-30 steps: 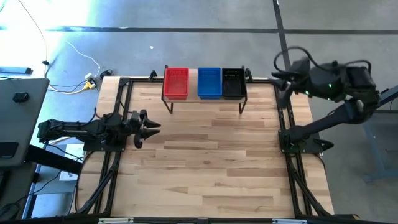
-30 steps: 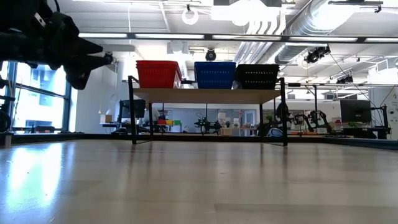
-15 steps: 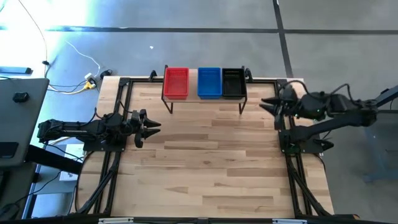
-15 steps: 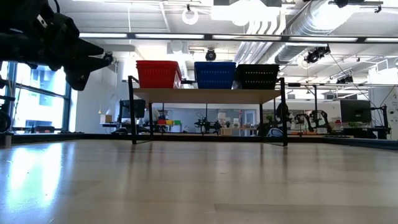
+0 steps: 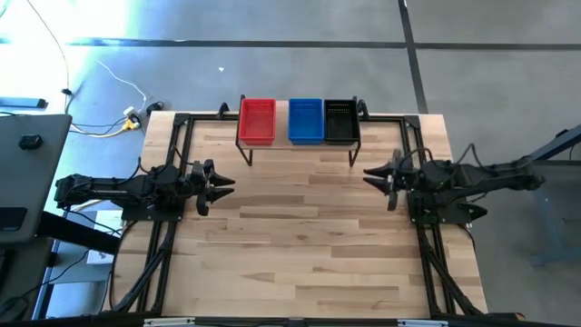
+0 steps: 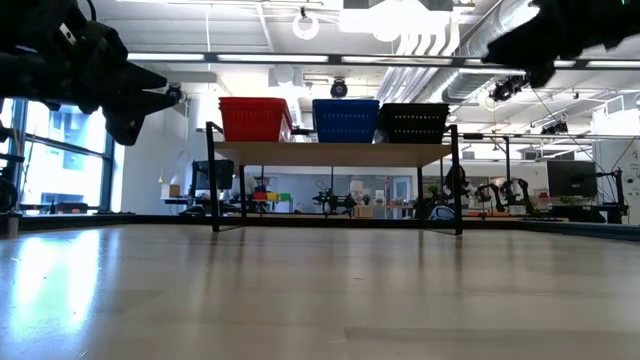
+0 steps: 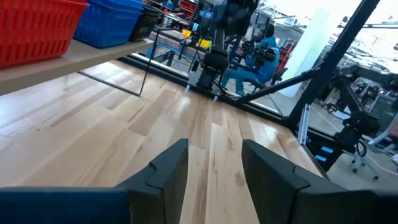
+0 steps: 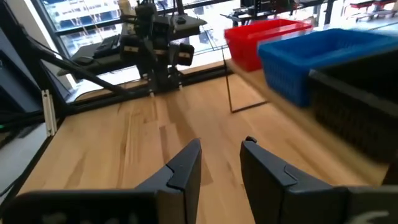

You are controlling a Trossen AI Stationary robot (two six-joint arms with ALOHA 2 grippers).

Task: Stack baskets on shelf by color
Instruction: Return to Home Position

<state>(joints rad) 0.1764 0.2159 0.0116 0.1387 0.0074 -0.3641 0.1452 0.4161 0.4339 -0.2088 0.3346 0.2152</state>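
A red basket (image 5: pixel 257 121), a blue basket (image 5: pixel 306 120) and a black basket (image 5: pixel 341 120) stand side by side on the shelf (image 5: pixel 300 142), a low wooden plank on thin black legs at the table's far edge. In the low view the red (image 6: pixel 253 119), blue (image 6: pixel 345 120) and black (image 6: pixel 413 122) ones sit on the plank (image 6: pixel 335 152). My left gripper (image 5: pixel 221 183) hovers open over the table's left side. My right gripper (image 5: pixel 377 173) is open above the right side, in front of the shelf's right leg. Both hold nothing.
Black metal frames (image 5: pixel 172 173) (image 5: pixel 427 209) carry the arms at the table's left and right edges. The wooden tabletop (image 5: pixel 300 236) stretches bare between them. A laptop (image 5: pixel 27 173) sits off the table to the left. A person in blue (image 7: pixel 249 56) sits in the room beyond.
My right arm has swung down and toward the table's left, from folded up beyond the right far corner to stretched low over the table's right side, its gripper now pointing toward the left arm. The left arm and the baskets have stayed still.
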